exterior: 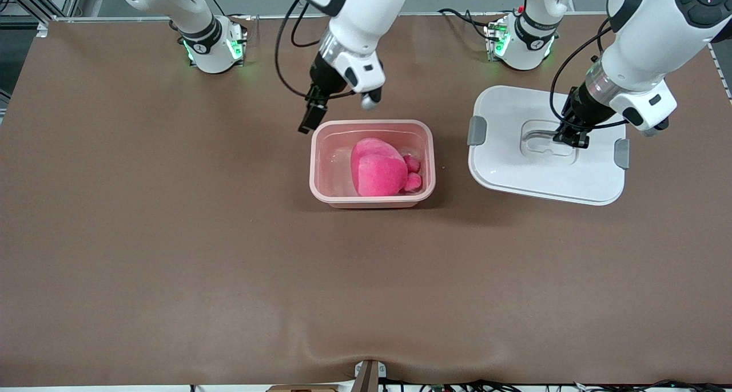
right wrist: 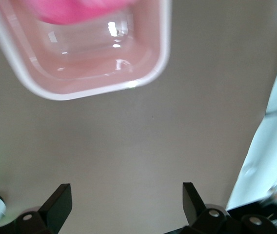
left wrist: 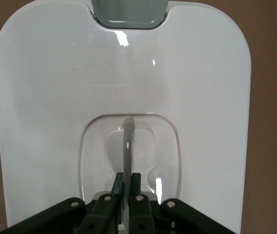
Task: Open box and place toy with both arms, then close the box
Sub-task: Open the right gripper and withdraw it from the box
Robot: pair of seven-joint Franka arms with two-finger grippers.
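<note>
While the toy (exterior: pixel 378 173) lay inside the open box (exterior: pixel 372 163) near the middle of the table (exterior: pixel 143 237), my right gripper (exterior: pixel 311 117) hung over the table just off the box's rim, at the edge toward my bases, its fingers spread wide and holding nothing. Toward my left arm's end, the lid (exterior: pixel 546 146) hung flat in the air beside the box, long axis along the table's length. My left gripper (exterior: pixel 571 137) pinched its recessed handle (left wrist: pixel 127 146), so I judged the lid must travel sideways onto the box. No writing was legible
</note>
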